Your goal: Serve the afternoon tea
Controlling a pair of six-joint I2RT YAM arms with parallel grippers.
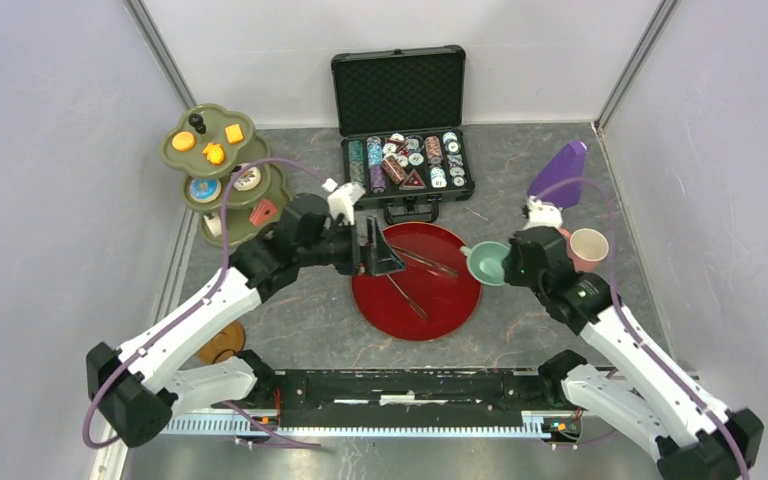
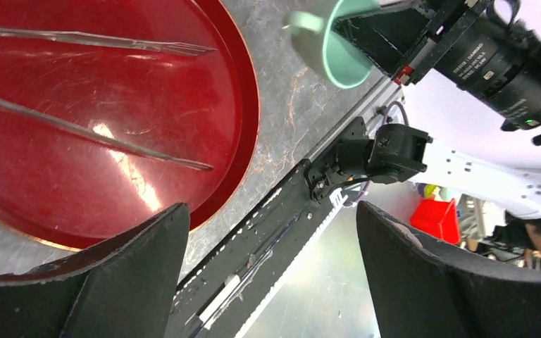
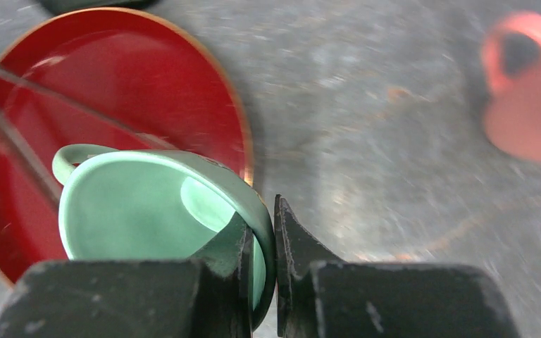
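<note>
My right gripper (image 3: 264,246) is shut on the rim of the teal cup (image 3: 134,211), one finger inside and one outside. The cup (image 1: 487,262) hangs tilted at the right edge of the dark-red tray (image 1: 430,310); it also shows in the left wrist view as the teal cup (image 2: 327,49). A pink cup (image 1: 587,248) stands on the table just right of it. My left gripper (image 1: 385,250) is open and holds nothing, over the tray's left part. The olive-green three-tier stand (image 1: 192,160) at the back left carries orange biscuits (image 1: 210,145) and other small treats.
Two thin metal utensils (image 1: 415,280) lie on the tray. An open black case of poker chips (image 1: 405,165) sits behind it. A purple object (image 1: 560,172) stands at the back right. An orange saucer (image 1: 222,343) lies under my left arm. Grey walls close in on three sides.
</note>
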